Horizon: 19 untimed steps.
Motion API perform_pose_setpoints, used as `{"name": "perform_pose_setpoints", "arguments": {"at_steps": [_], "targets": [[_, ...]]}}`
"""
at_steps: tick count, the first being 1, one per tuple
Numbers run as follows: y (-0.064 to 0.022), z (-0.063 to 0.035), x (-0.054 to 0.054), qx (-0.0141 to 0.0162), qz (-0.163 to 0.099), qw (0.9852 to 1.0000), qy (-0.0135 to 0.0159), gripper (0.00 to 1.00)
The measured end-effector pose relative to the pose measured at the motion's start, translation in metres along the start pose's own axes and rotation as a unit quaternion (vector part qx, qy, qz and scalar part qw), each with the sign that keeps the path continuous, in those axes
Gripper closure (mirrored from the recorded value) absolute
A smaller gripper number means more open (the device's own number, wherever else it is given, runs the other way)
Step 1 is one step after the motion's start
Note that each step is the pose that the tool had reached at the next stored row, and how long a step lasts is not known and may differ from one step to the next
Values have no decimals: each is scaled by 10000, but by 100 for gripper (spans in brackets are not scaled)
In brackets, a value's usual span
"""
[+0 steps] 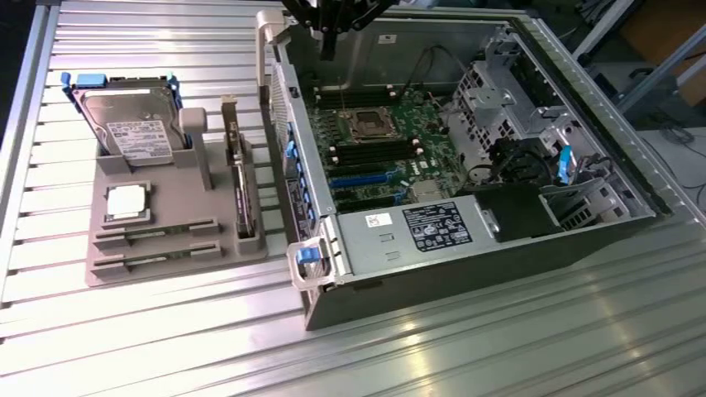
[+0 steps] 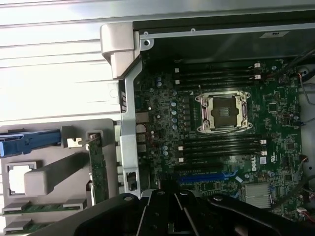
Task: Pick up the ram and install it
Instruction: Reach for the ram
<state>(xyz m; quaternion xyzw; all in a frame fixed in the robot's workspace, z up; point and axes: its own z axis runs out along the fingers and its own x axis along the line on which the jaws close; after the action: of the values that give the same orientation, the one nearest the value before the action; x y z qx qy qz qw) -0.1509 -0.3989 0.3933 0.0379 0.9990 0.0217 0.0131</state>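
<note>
- Ribbed metal surface (image 1: 165, 347): tray (image 1: 210, 211) beside open computer case (image 1: 441, 265).
- Two sticks of ram (image 1: 155, 234) slotted in tray; probably light, stiff, fragile; hold by long edges.
- Closed hand (image 1: 327, 45) over case, well apart from ram.

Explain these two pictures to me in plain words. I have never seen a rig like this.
This is a single robot arm working over a metal table. One picture comes from a camera standing off the arm. The other comes from a camera on the arm's wrist, looking down into the open computer case at its green motherboard. The dark gripper hangs over the case at the top of the exterior view. It is shut, and I see nothing in it. Beside the case sits a grey holder with parts: a hard drive, a square silver processor chip, an upright expansion card, and two ram sticks lying in their slots, not yet picked up.
</note>
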Motion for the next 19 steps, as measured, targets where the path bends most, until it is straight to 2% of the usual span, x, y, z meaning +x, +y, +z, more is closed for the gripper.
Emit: {"name": "perform_pose_setpoints", "arguments": {"at_steps": [19], "targets": [[-18,-6,232,0,0,10000,0,89]]}}
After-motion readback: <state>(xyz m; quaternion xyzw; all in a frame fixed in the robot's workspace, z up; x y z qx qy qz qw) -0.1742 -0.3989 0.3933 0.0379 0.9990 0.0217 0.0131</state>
